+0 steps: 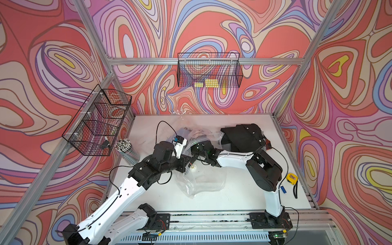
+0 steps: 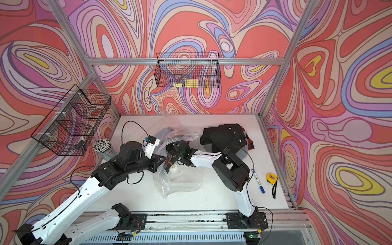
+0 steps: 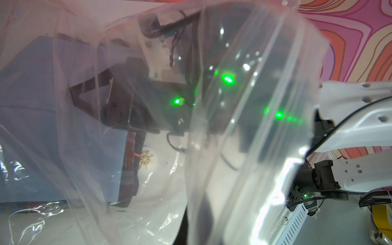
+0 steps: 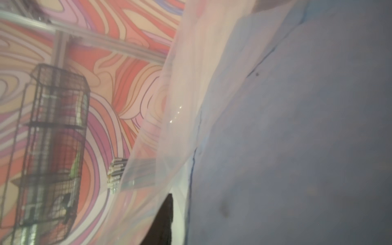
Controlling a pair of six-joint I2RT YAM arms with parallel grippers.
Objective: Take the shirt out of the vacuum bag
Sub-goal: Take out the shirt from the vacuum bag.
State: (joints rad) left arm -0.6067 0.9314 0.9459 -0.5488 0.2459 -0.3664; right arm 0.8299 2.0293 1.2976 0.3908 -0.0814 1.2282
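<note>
The vacuum bag (image 1: 203,180) lies crumpled mid-table in both top views, its white valve (image 1: 193,167) facing up. A light blue shirt (image 1: 184,131) sits inside its far end, seen through the film. My left gripper (image 1: 188,164) is beside the valve, shut on a fold of bag film that rises in front of the left wrist camera (image 3: 233,148). My right gripper (image 1: 196,146) reaches into the bag against the shirt. In the right wrist view blue cloth (image 4: 297,148) fills most of the frame. Only one dark finger (image 4: 164,220) shows there, so its opening is unclear.
A black buttoned garment (image 1: 244,136) lies at the back right. A yellow tape measure (image 1: 291,177) and a blue marker (image 2: 258,180) lie by the right edge. A bundle of striped straws (image 1: 125,146) stands at the left. Wire baskets (image 1: 99,121) (image 1: 209,71) hang on the walls.
</note>
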